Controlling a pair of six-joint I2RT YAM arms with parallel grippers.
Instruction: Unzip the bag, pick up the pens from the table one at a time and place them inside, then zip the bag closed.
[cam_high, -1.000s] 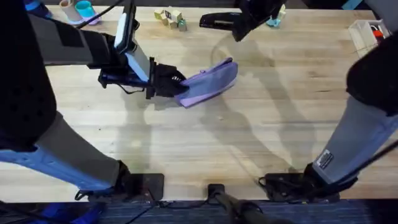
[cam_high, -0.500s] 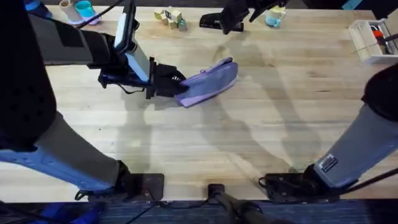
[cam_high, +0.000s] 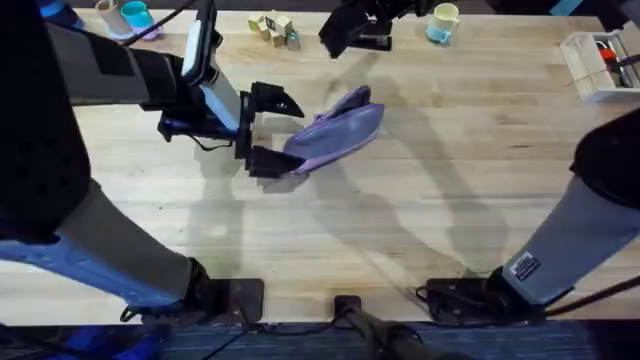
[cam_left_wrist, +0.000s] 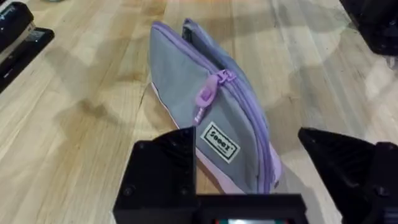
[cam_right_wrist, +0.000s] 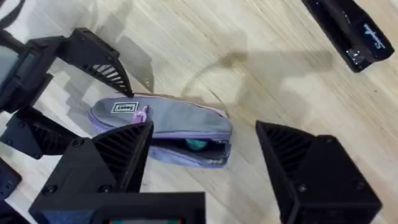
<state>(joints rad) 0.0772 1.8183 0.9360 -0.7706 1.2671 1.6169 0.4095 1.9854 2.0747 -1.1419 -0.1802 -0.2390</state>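
the bag (cam_high: 335, 132) lies on the table (cam_high: 420, 220), a bit on a slant, and i use it as my landmark for everything else. it is lilac purple with a grey side. in my left wrist view i see the bag (cam_left_wrist: 211, 124) close up, with a small white label on its side and a purple zip pull (cam_left_wrist: 208, 93) hanging on the zip line. in my right wrist view the bag (cam_right_wrist: 165, 127) looks partly open along its top, and something small and teal shows inside the gap.

my left gripper (cam_high: 268, 130) sits at one end of the bag, the end nearer my left arm. its fingers (cam_high: 275, 100) are spread wide, one on each side of that end, and they are not squeezing the bag. in the left wrist view the black fingers (cam_left_wrist: 165, 168) stand apart with the bag's end between them.

my right gripper (cam_high: 350, 25) is up past the bag, on the far side of it, well apart from it. its fingers (cam_right_wrist: 118, 155) are spread wide and hold nothing.

a black stapler (cam_right_wrist: 345, 31) lies on the table beyond the bag, near my right gripper.
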